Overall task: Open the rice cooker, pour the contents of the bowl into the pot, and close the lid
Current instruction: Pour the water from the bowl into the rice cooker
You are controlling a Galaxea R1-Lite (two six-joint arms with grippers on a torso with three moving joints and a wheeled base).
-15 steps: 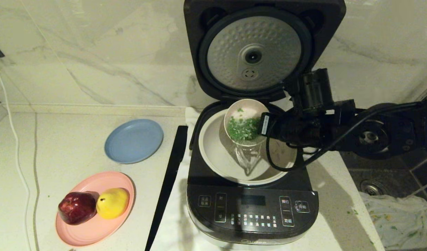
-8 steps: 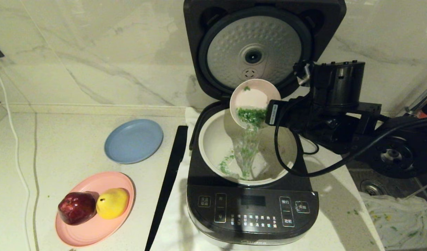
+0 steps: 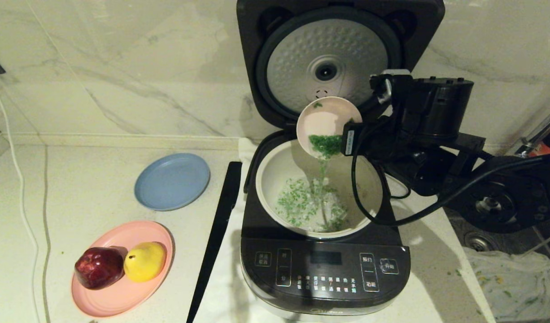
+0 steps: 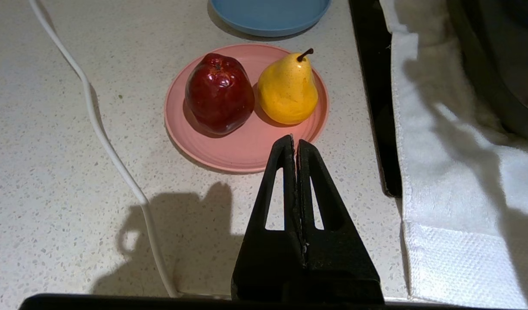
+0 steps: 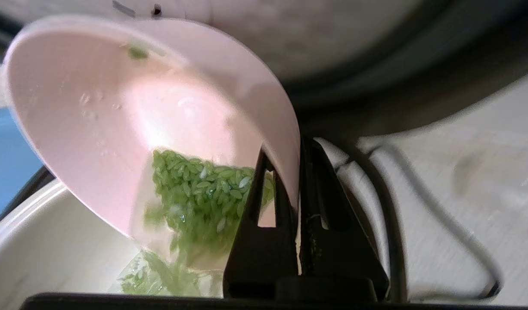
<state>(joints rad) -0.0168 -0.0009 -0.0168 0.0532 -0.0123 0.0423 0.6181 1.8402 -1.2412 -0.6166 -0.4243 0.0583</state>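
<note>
The dark rice cooker (image 3: 324, 269) stands with its lid (image 3: 327, 67) raised, showing the dimpled silver underside. My right gripper (image 3: 347, 139) (image 5: 295, 172) is shut on the rim of the pale pink bowl (image 3: 326, 121) (image 5: 117, 112), holding it steeply tilted above the cream-white pot (image 3: 275, 179) (image 5: 40, 254). Green bits and water, the contents (image 3: 325, 146) (image 5: 199, 193), stream from the bowl's low edge; more green bits (image 3: 302, 206) lie in the pot with water. My left gripper (image 4: 295, 144) is shut and empty, low over the counter near the fruit plate.
A blue plate (image 3: 172, 181) and a pink plate (image 3: 122, 287) with a red apple (image 3: 99, 267) and yellow pear (image 3: 145, 261) sit left of the cooker. A black strip (image 3: 216, 233) borders a white towel (image 4: 453, 193). A white cable (image 4: 109, 142) crosses the counter. A sink with a cloth (image 3: 512, 278) lies right.
The right gripper has lifted and tipped the bowl further. Most green bits have left the bowl and spread in the pot's water.
</note>
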